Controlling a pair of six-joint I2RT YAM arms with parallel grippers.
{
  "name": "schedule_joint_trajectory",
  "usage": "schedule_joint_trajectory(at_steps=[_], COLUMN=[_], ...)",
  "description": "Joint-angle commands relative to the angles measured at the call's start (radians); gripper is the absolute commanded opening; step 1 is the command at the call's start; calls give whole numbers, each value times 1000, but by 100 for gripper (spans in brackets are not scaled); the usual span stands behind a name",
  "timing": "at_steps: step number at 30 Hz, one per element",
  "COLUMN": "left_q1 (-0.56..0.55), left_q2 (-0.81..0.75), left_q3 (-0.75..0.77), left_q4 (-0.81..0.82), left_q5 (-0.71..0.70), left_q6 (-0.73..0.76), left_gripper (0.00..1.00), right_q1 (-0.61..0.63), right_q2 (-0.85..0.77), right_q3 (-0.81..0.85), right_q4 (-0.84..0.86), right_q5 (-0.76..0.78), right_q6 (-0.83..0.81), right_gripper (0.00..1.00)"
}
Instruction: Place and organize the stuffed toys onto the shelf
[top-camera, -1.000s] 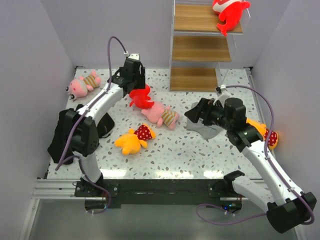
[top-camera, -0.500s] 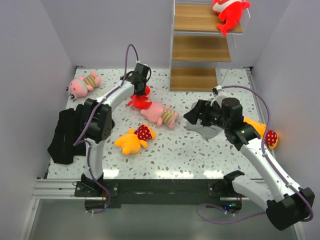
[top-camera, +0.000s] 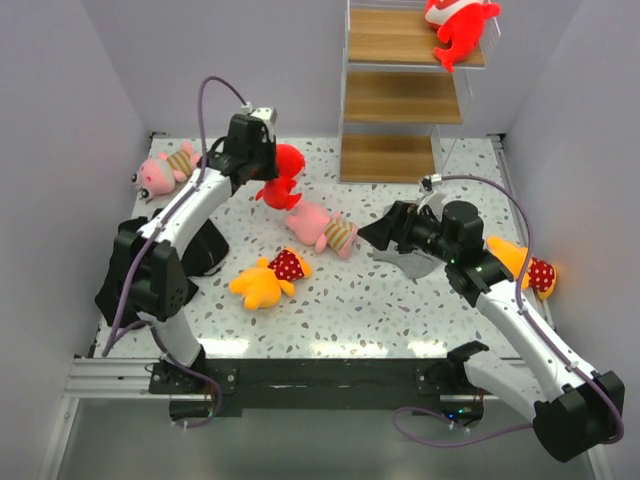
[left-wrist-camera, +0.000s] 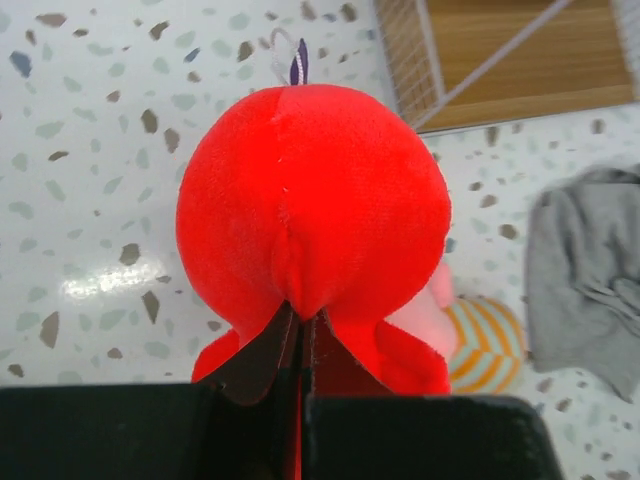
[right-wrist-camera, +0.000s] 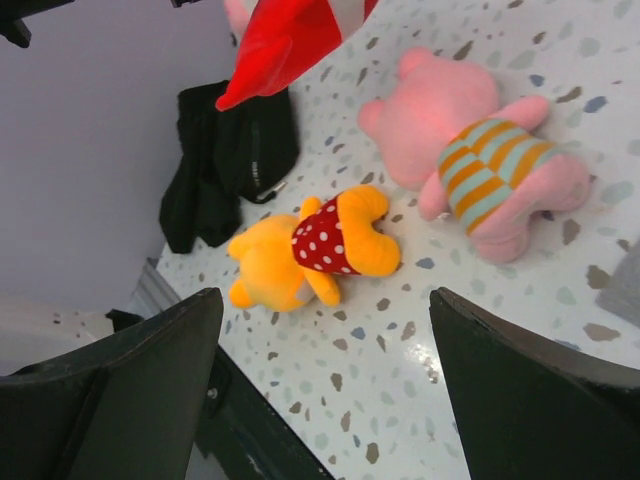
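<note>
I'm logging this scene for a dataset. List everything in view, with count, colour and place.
table: 1, speckled white, under everything.
shelf: 1, brown boards, white frame; far side.
red toys: 2, red-white; one on the top board, one held by the left arm, far left-centre.
pink toys: 2, striped shirts; one far left, one centre.
yellow toys: 2, red dotted tops; one near centre, one right.
grey cloth: 1, right of centre.
black cloth: 1, left edge.
left gripper: black, shut on a red toy.
right gripper: black, open, over the grey cloth.
</note>
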Motion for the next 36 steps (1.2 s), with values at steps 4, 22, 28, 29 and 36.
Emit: schedule_joint_trajectory(at_steps=[4,22,28,29,36], left_q1=[57,98,98,98,98], left_q2=[-274,-409,-453,-459,-496], left_q3=[-295,-815,-845,-849,-871], left_q4=[413,1776,1827,1836,1815], left_q5=[543,651,616,608,574], left_q6=[-284,-1113,-1043,-1040,-964], left_gripper=[0,0,0,0,0], right_q1=[41,301,389,404,507], right_q2=[40,326,394,408,469], right_q3=[-92,-9,29,39,42], right_q4=[442,913,1031,1044,1206], right_q5=[-103,158,241,261,322], right_q6=[202,566,676,677,690], right_gripper=[88,80,75,74,69])
